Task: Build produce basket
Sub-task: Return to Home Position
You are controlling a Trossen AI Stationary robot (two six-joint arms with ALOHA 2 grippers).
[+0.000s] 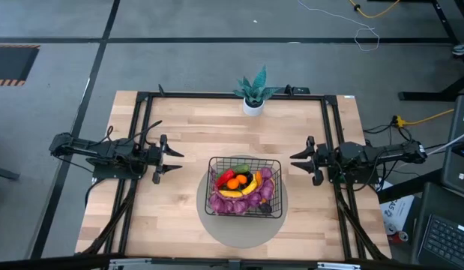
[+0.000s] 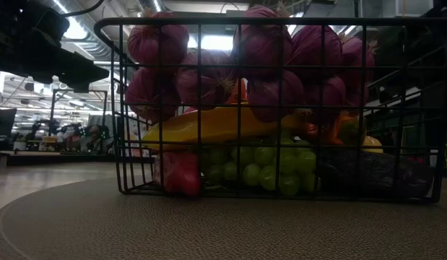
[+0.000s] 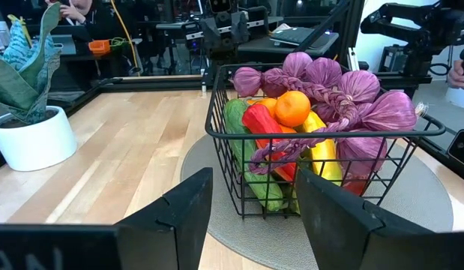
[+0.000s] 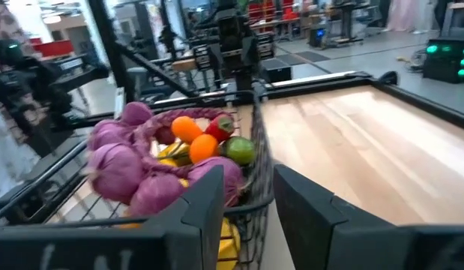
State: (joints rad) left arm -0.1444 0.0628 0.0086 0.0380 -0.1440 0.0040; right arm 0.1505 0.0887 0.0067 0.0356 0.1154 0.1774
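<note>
The black wire basket (image 1: pixel 244 187) stands on a round grey disc (image 1: pixel 243 225) at the table's near middle. It holds a banana (image 1: pixel 250 187), a red pepper (image 1: pixel 225 178), an orange (image 3: pixel 292 107), green grapes (image 2: pixel 270 166), a cucumber (image 3: pixel 246 161) and a purple lumpy string (image 3: pixel 344 94) draped over the rest. My left gripper (image 1: pixel 173 158) is open and empty, left of the basket. My right gripper (image 1: pixel 299 161) is open and empty, right of it.
A green plant in a white pot (image 1: pixel 253 94) stands at the table's far edge, also in the left wrist view (image 3: pixel 29 127). Black frame rails (image 1: pixel 232 96) run along the table's sides. Bare wood lies on both sides of the disc.
</note>
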